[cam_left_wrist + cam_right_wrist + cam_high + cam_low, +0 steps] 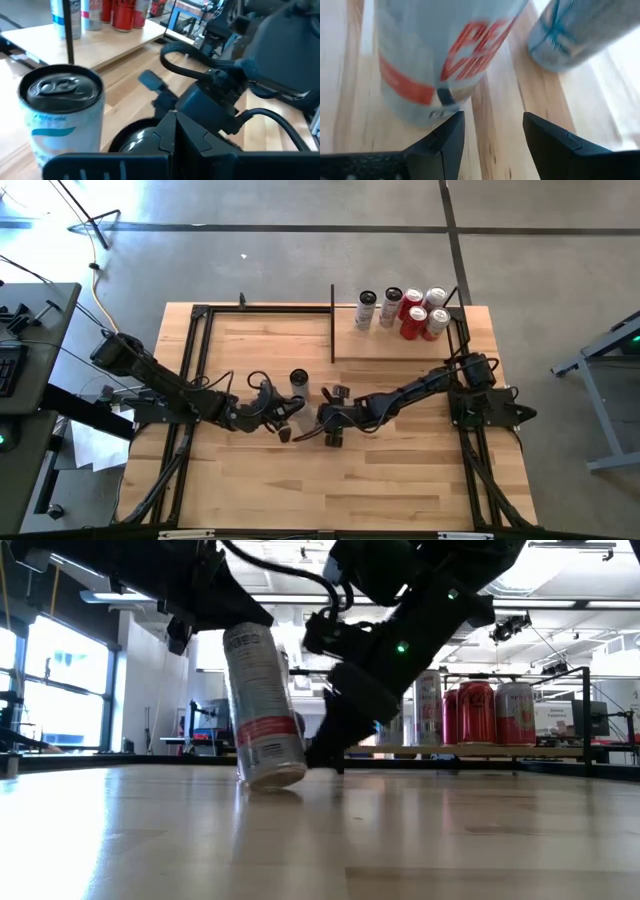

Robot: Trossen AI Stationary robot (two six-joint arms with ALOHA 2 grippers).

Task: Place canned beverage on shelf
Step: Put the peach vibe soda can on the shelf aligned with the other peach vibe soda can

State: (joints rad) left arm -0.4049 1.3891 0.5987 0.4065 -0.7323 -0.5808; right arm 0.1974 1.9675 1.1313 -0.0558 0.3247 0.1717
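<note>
The left arm reaches in from the left edge of the striped planked wooden table (350,490). Its left gripper (281,421) sits near the table's middle with fingers closed together and nothing visibly between them. Just beside it, a tall white can with a red band and red lettering (263,705) leans tilted, its bottom rim on the table. Whether the left gripper touches it cannot be told. A second tall white can with teal markings (298,379) stands upright close by, a little toward the shelf. The right gripper (493,135) is low over the table facing the tilted can, its fingers parted to a middling gap and holding nothing. At the table's right corner, the top right of the high view, the flat pale wood shelf with black metal bars (400,348) carries two silver cans (367,308) and four red cans (420,315), all upright.
</note>
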